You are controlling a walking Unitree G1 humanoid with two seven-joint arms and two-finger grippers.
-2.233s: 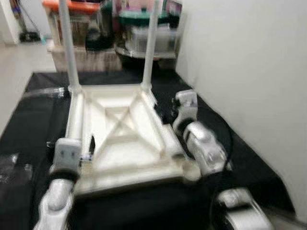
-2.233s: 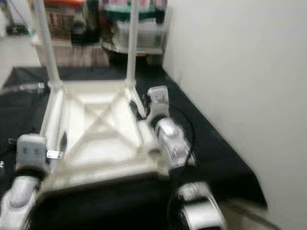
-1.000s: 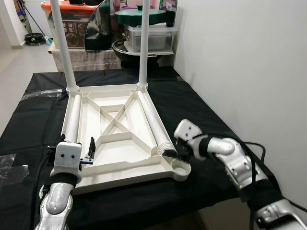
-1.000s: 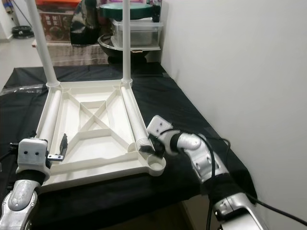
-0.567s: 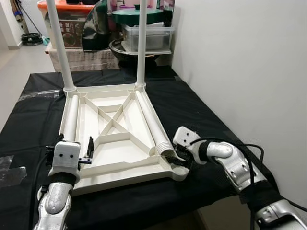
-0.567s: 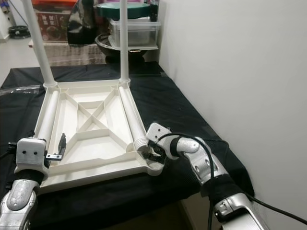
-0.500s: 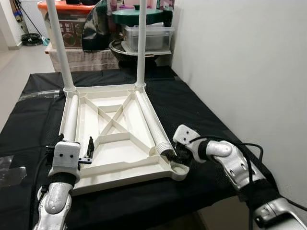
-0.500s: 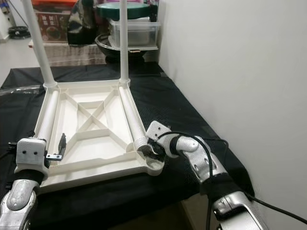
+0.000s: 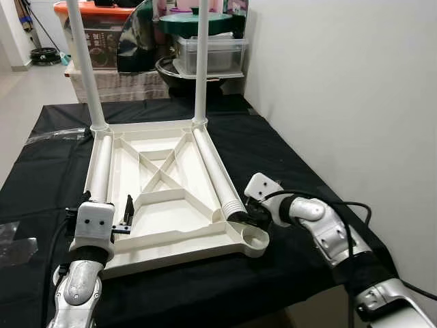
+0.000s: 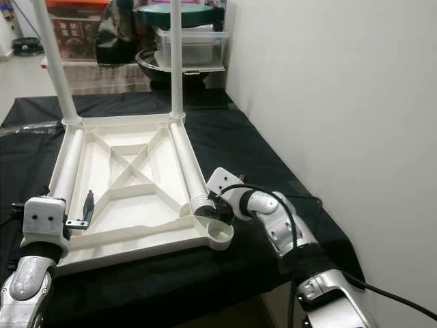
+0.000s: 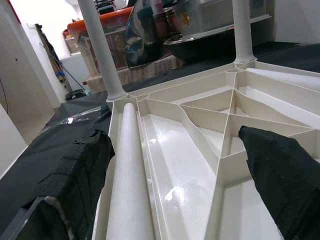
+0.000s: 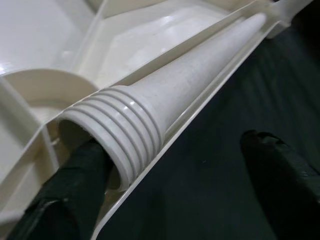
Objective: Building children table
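Right wrist view: my right gripper (image 12: 165, 175), open, straddles the threaded end of the loose table leg (image 12: 190, 80), whose long axis runs toward 2 o'clock along the upturned tabletop's (image 9: 171, 205) right channel.

A home storeroom: stacked storage bins (image 9: 208, 51) beside a white wall (image 9: 341, 82).
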